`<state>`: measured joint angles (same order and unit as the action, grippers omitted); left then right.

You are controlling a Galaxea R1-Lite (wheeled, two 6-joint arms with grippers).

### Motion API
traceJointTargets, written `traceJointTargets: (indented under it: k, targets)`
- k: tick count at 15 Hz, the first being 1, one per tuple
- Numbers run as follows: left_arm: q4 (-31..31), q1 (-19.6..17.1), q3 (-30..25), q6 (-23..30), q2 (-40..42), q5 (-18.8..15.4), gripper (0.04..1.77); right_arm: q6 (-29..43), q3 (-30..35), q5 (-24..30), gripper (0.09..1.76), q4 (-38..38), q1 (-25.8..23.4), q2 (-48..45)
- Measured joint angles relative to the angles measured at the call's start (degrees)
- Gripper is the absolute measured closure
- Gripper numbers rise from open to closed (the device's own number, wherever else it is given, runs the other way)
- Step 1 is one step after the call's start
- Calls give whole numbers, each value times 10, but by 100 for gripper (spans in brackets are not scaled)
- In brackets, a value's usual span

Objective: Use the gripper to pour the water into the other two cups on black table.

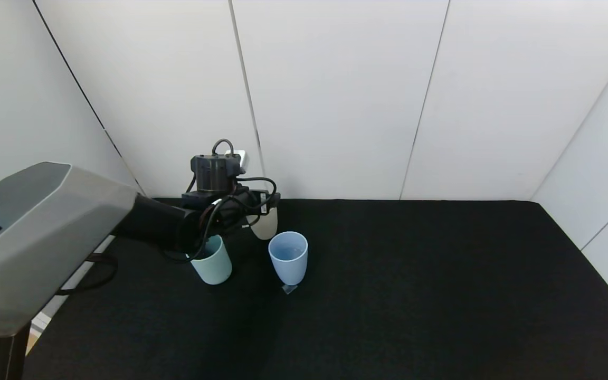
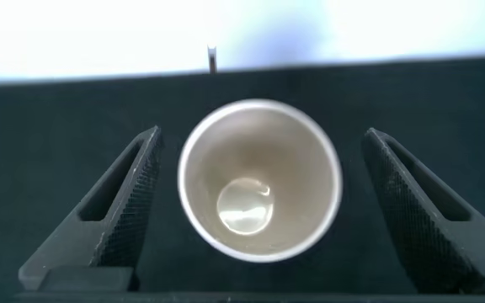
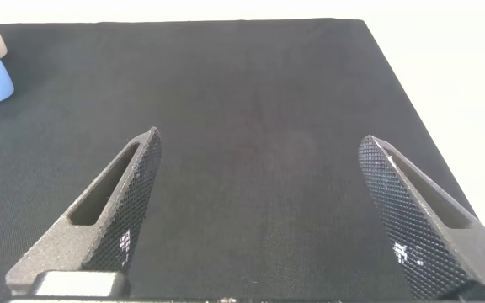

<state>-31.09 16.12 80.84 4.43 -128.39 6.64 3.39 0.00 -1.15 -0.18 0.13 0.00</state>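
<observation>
The cream cup (image 2: 259, 178) is a smooth handleless tumbler, pale inside, a little water glinting at its bottom; it stands upright, long axis vertical, mouth up toward the left gripper (image 2: 259, 210); that gripper hangs over it with jaws spread wide, the cup between the fingers (image 2: 129, 206) with a gap on both sides. Just beside the gripper on the black tabletop (image 1: 415, 295) stand the teal cup (image 1: 213, 262) and the light blue cup (image 1: 288, 257), both upright. The right gripper (image 3: 259, 219) hovers wide open over bare tabletop, holding nothing.

three cups (image 1: 288, 258), two end effectors (image 2: 259, 215)
</observation>
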Motion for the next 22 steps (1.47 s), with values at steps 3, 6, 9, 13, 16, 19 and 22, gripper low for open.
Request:
traceJointTargets:
  k: [3, 6, 9, 13, 16, 19, 22]
  targets:
    - [7, 2, -25, -10, 53, -1, 13, 0, 0, 0, 14, 0, 0, 0]
    - [7, 10, -71, -15, 121, 1, 12, 0, 0, 0, 14, 0, 0, 0]
    - [5, 14, -136, -23, 205, 7, 11, 0, 0, 0, 14, 0, 0, 0]
    - [6, 24, -230, -25, 333, 10, 11, 0, 0, 0, 14, 0, 0, 0]
    - [12, 36, -311, -25, 439, 12, 10, 0, 0, 0, 14, -1, 0, 0]
    - [35, 42, -371, -25, 540, 14, 10, 0, 0, 0, 14, 0, 0, 0]
    - [52, 25, -428, -28, 636, 15, 10, 0, 0, 0, 14, 0, 0, 0]
